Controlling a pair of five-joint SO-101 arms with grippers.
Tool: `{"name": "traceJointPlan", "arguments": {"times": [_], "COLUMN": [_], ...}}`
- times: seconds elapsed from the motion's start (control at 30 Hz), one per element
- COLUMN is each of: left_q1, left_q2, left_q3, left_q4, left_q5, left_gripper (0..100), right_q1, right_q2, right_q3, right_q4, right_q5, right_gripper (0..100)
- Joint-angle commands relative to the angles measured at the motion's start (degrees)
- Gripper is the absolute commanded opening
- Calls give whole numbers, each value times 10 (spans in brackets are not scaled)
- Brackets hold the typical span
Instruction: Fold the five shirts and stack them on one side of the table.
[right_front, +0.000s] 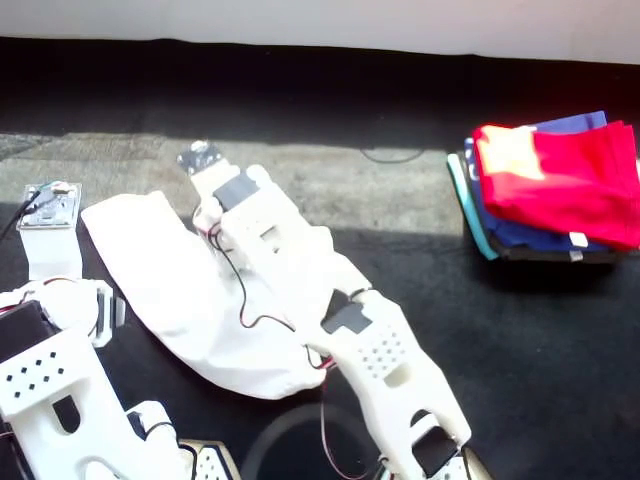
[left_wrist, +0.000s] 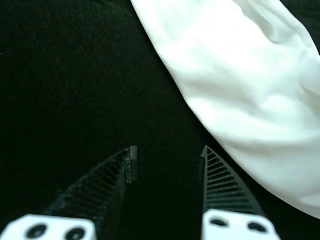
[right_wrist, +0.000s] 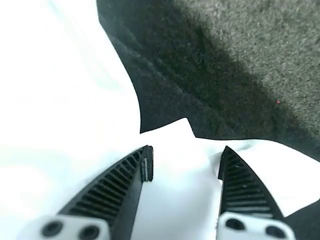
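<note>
Standing part open over the white shirt (right_wrist: 75, 100), the right gripper (right_wrist: 186, 152) is being readied for a pinch best taken low at the edge

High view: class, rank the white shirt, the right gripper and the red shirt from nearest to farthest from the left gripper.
1. White shirt, close beside the left gripper, toward the middle.
2. Right gripper, at the white shirt's far edge.
3. Red shirt, far over on the right side.
</note>
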Motion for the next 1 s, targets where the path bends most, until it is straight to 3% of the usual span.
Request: {"name": "traceJointPlan", "arguments": {"times": [0.0, 0.07, 0.2, 0.57, 0.97], "left_q1": [-7, -7, -7, -2, 14], "left_q2": [-8, -8, -8, -4, 54], "left_q3": [-5, -5, -2, 0, -6], "left_q4": [-8, -8, -8, -8, -48], "left_q5": [-5, -5, -5, -5, -1], "left_gripper": [210, 210, 210, 210, 210], "right_q1": [2, 9, 39, 172, 293], "right_q2": [14, 22, 16, -68, -80], "right_q3": [-26, -25, -49, -231, -447], "right_q4": [5, 5, 5, 115, 173], "right_q5": [1, 1, -1, 0, 122], "right_gripper": [213, 182, 0, 6, 6]}}
